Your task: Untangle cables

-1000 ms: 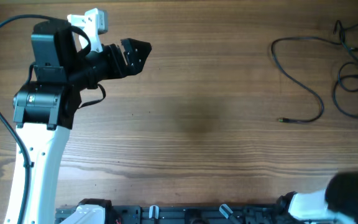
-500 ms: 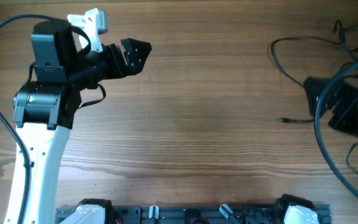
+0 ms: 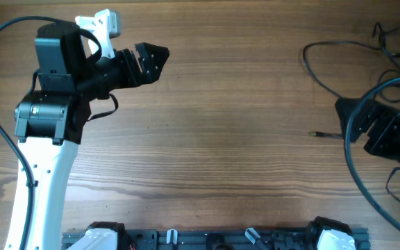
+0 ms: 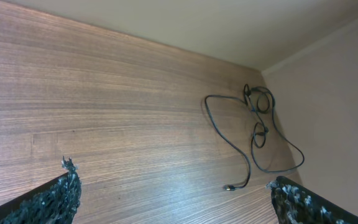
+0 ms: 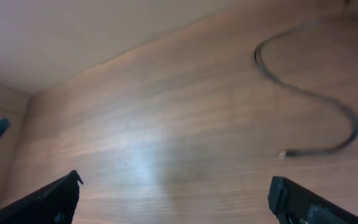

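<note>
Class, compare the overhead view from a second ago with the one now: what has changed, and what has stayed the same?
The right end effector has swung in from the upper right corner. It now hangs open and empty over the right side of the table, by the cables. Nothing was taken hold of. The left end effector, also open, and the cables are where they were.

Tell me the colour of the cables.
The cables are black, clearest in the left wrist view.

wooden table; looped, perhaps knotted cables on it.
</note>
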You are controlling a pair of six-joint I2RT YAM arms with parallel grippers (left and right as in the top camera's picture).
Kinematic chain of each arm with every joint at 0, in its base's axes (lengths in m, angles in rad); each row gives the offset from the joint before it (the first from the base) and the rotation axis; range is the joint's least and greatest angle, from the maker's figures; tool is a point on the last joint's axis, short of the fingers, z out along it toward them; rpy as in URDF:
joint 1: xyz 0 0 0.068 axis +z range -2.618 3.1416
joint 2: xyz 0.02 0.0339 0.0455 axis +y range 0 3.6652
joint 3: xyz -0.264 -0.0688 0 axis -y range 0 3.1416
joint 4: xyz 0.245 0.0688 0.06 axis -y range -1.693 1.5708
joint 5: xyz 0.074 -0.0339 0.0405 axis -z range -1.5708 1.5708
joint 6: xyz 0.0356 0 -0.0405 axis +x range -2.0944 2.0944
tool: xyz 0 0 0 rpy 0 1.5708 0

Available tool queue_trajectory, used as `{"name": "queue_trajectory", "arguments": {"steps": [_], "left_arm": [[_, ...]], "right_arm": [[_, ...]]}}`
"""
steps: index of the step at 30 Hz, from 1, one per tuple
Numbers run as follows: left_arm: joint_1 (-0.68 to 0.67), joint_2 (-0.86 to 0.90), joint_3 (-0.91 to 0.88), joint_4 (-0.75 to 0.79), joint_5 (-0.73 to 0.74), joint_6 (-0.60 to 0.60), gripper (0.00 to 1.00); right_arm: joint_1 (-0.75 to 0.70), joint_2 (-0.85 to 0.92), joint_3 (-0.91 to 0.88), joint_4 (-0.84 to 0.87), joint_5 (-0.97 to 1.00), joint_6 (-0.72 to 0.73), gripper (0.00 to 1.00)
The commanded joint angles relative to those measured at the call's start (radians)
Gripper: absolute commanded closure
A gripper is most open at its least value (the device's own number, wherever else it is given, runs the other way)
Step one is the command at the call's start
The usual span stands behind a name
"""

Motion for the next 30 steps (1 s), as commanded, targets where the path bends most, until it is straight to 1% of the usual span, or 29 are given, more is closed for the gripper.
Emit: {"name": "queue_trajectory", "arguments": {"steps": [1,3,4,6,9,13,15,16,18,19,22,28,30], "left_arm": [[-0.003,0.003,0.008,0.002,-0.002,-0.002,0.00],[-0.003,0.003,0.008,0.002,-0.002,-0.002,0.00],[-0.003,0.003,0.008,0.002,-0.002,-0.002,0.00],[-0.003,0.003,0.008,0.002,-0.002,-0.002,0.00],[-0.003,0.003,0.008,0.002,-0.002,-0.002,0.00],[-0.003,0.003,0.008,0.003,-0.002,-0.002,0.00],[-0.003,0.003,0.008,0.002,-0.002,-0.002,0.00],[-0.003,0.003,0.008,0.002,-0.002,-0.002,0.00],[-0.003,0.003,0.008,0.002,-0.002,-0.002,0.00],[-0.003,0.003,0.008,0.002,-0.002,-0.002,0.00],[-0.003,0.003,0.008,0.002,-0.002,-0.002,0.00],[-0.003,0.003,0.008,0.002,-0.002,-0.002,0.00],[-0.003,0.003,0.008,0.003,-0.002,-0.002,0.00]], "right_arm": [[0.036,-0.071,-0.093,0.113,0.049,-0.085,0.00],[0.090,-0.128,-0.175,0.219,0.126,-0.085,0.00],[0.136,-0.177,-0.251,0.320,0.181,-0.085,0.00],[0.192,-0.259,-0.389,0.479,0.231,-0.092,0.00],[0.237,-0.375,-0.601,0.707,0.230,-0.129,0.00],[0.270,-0.544,-0.939,1.092,0.230,-0.136,0.00],[0.285,-0.623,-1.076,1.228,0.231,-0.137,0.00],[0.298,-0.692,-1.169,1.300,0.240,-0.136,0.00],[0.313,-0.762,-1.252,1.350,0.256,-0.136,0.00],[0.326,-0.826,-1.328,1.393,0.273,-0.135,0.00],[0.334,-0.922,-1.451,1.446,0.275,-0.133,0.00],[0.334,-0.993,-1.614,1.540,0.275,-0.134,0.00],[0.334,-1.012,-1.646,1.542,0.274,-0.125,0.00]]}}
